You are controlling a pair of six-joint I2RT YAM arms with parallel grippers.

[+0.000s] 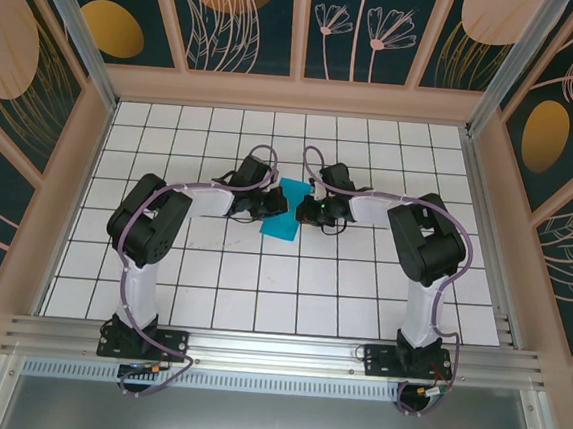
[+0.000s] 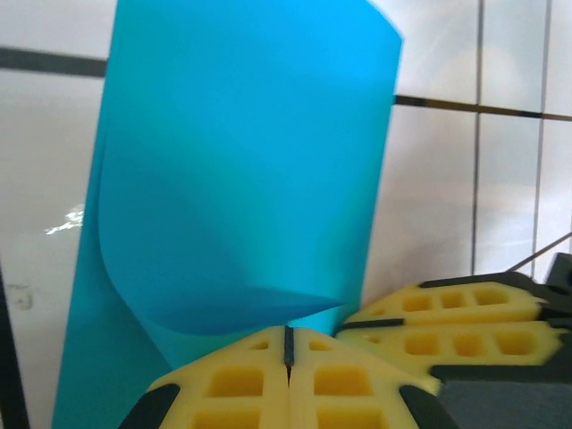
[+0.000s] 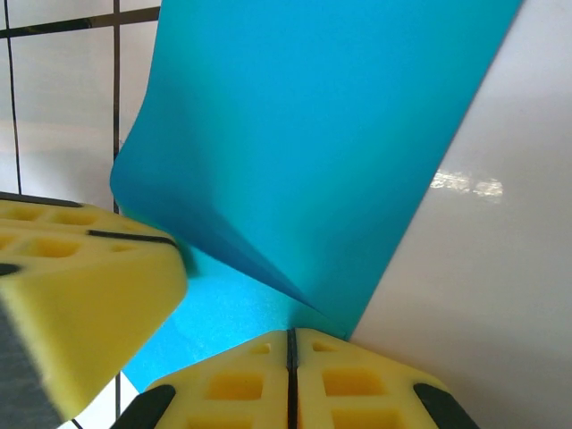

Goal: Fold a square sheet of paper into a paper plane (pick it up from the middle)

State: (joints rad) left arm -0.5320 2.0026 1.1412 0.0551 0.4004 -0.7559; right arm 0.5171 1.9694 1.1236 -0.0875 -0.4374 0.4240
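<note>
Teal-blue square sheet of paper, loosely curled over itself, lying on the counter directly between the two hands, long axis running forward from both; equally near to each. Of the left hand: fingers pressed together, tips touching the sheet's near edge, grip not confirmable. Of the right hand: fingers together, tips just beside the raised flap's corner.

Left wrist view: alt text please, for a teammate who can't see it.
The left gripper is shut on the near edge of a blue sheet of paper that curls over itself on the white tiled table. The right gripper, also shut, sits at the lower right.
</note>
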